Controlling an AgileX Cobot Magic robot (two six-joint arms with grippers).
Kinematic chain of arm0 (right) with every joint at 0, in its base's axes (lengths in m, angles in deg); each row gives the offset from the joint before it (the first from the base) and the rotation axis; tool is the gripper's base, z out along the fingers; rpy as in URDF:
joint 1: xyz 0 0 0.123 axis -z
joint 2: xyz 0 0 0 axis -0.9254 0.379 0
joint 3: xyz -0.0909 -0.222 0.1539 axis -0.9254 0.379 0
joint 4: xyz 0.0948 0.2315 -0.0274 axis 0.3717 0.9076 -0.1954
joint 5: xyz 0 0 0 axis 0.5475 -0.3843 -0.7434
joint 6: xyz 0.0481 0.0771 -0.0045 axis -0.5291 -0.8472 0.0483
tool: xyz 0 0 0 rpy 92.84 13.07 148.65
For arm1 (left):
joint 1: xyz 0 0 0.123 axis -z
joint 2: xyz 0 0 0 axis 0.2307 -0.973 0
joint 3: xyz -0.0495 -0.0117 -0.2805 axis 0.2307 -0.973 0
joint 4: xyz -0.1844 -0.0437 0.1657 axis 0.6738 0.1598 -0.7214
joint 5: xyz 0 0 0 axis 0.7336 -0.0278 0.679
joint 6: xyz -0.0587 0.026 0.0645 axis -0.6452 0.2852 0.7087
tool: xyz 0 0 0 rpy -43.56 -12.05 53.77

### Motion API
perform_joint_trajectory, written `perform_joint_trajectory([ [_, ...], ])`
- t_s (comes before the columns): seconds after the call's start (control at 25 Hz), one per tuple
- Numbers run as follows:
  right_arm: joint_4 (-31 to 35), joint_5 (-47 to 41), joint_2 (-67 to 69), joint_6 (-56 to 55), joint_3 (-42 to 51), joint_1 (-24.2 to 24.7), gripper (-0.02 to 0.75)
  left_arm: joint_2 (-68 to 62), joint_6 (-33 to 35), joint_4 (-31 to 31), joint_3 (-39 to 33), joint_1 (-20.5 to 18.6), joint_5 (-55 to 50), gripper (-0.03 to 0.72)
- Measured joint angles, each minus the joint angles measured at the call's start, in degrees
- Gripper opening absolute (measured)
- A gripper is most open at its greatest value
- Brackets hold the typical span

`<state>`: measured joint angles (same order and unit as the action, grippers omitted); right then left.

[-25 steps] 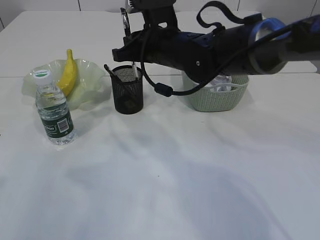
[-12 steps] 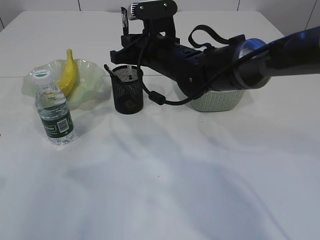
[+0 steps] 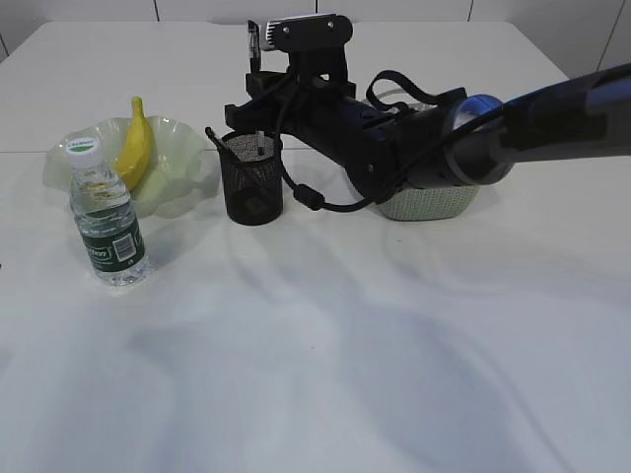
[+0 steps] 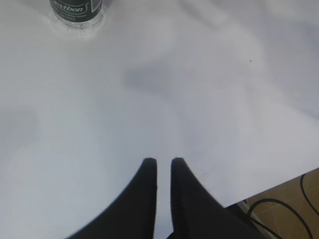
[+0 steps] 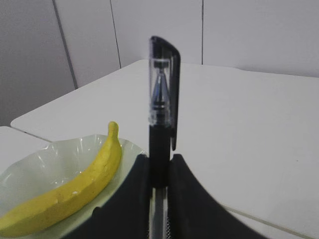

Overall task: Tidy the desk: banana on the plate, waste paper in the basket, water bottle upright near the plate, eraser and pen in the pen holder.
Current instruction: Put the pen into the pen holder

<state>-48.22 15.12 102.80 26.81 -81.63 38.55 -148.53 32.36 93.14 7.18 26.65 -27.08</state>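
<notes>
My right gripper (image 3: 258, 103) (image 5: 159, 160) is shut on a black pen (image 3: 252, 41) (image 5: 161, 124). It holds the pen upright with the cap on top, over the black mesh pen holder (image 3: 253, 182). The pen's lower end reaches into the holder's mouth. A yellow banana (image 3: 134, 146) (image 5: 75, 191) lies on the pale green plate (image 3: 177, 168) (image 5: 30, 169). The water bottle (image 3: 106, 219) (image 4: 76, 10) stands upright in front of the plate. My left gripper (image 4: 163, 162) hovers over bare table, shut to a narrow slit with nothing in it. Eraser and waste paper are hidden.
The light green woven basket (image 3: 434, 202) stands right of the pen holder, mostly behind my right arm. A thin black stick (image 3: 213, 138) pokes out of the holder's left rim. The table's near edge and floor cables (image 4: 294, 199) show in the left wrist view.
The right arm has sunk lower and stretched further left. The pen has stayed upright over the pen holder, its lower end now inside the rim. The left gripper has not changed.
</notes>
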Motion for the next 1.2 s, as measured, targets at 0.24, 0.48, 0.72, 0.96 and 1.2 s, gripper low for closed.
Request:
perform_joint_trajectory([
  [0.24,0.00,0.09,0.61,0.17,-1.04,0.46,0.043,0.00,0.00,0.00,0.00,0.00,0.24,0.062],
  [0.48,0.00,-0.10,3.87,0.46,-4.93,0.46,0.043,0.00,0.00,0.00,0.00,0.00,0.60,0.062],
  [0.72,0.00,-2.62,4.57,0.88,-6.92,0.46,0.043,0.00,0.00,0.00,0.00,0.00,0.60,0.063],
  [0.96,-0.41,-6.84,4.57,2.68,-6.92,0.46,0.043,0.00,0.00,0.00,0.00,0.00,0.73,0.064],
  [1.2,-0.57,-7.87,4.70,2.88,-6.92,0.46,0.043,0.00,0.00,0.00,0.00,0.00,0.77,0.064],
])
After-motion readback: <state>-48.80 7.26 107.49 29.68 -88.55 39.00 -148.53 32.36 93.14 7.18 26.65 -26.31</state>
